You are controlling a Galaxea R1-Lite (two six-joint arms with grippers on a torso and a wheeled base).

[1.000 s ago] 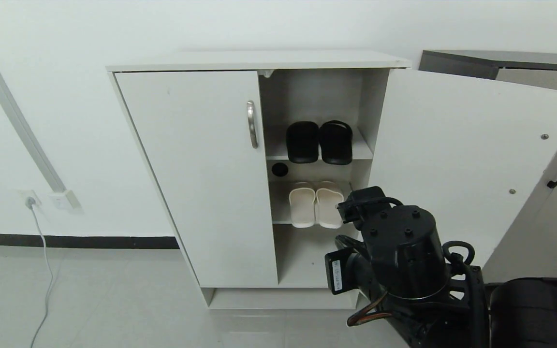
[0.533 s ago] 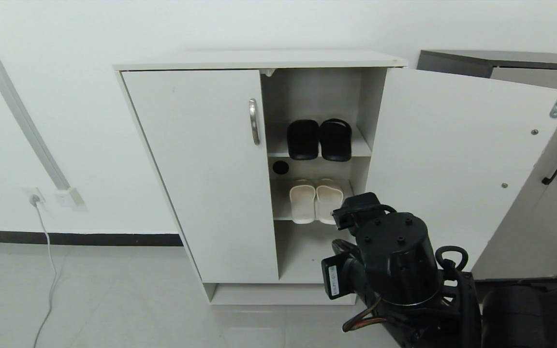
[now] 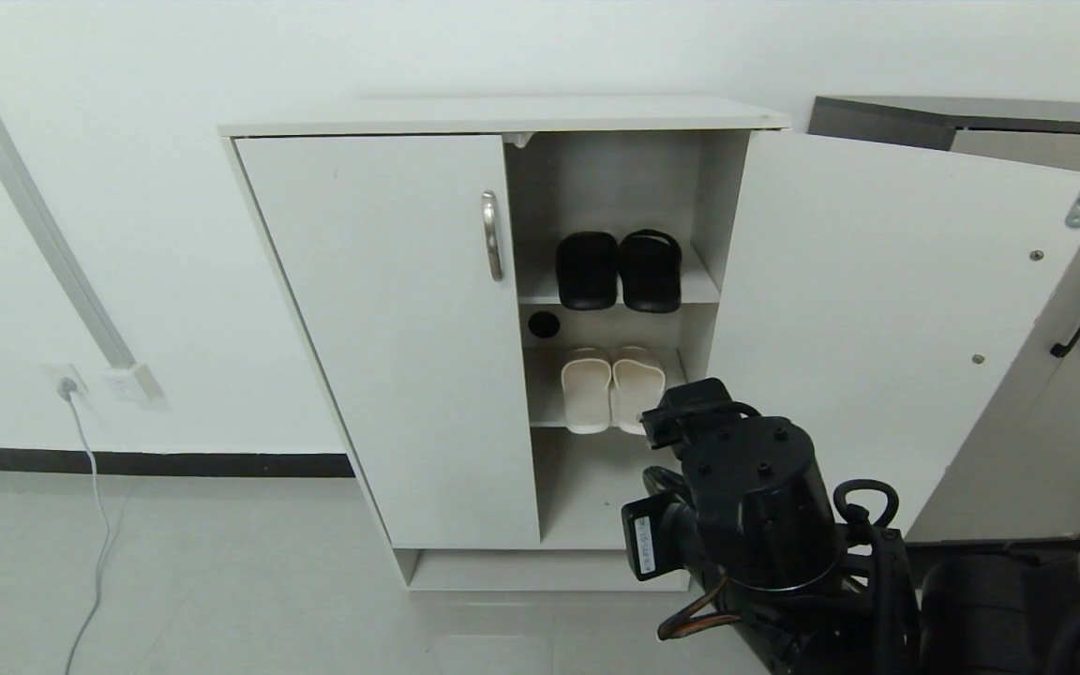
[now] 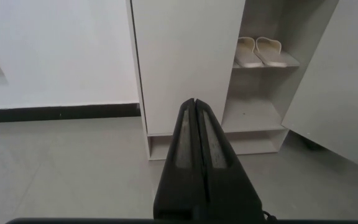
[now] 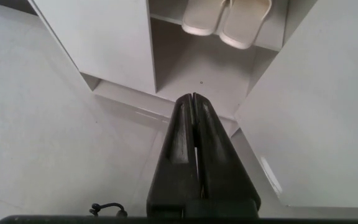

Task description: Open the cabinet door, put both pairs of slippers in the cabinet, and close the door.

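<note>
Jaws on my left gripper (image 4: 194,107) are pressed together with nothing between them, and those on my right gripper (image 5: 193,99) are likewise shut and empty.

My left gripper hangs out in front of the cabinet (image 3: 502,114), facing its left door (image 3: 390,337). That door is closed, with its handle (image 3: 491,236) at the inner edge. Past it, the cabinet's right half is open to view. The black slippers (image 3: 619,272) sit side by side on the upper shelf (image 3: 704,291) inside the cabinet. The white slippers (image 3: 613,389) sit side by side on the middle shelf (image 3: 545,412) just below. At the cabinet's right side the right door (image 3: 877,309) is swung wide, well away from the opening, with its inner face turned toward me. My right gripper is low in front of the cabinet's open half, near that door but not touching it.

By my judgement the opening is done and both pairs are stowed, so only closing the right door is left. For that I would need to bring a gripper against the door's outer face or free edge and sweep it back to the cabinet. Neither gripper is on it yet.
</note>
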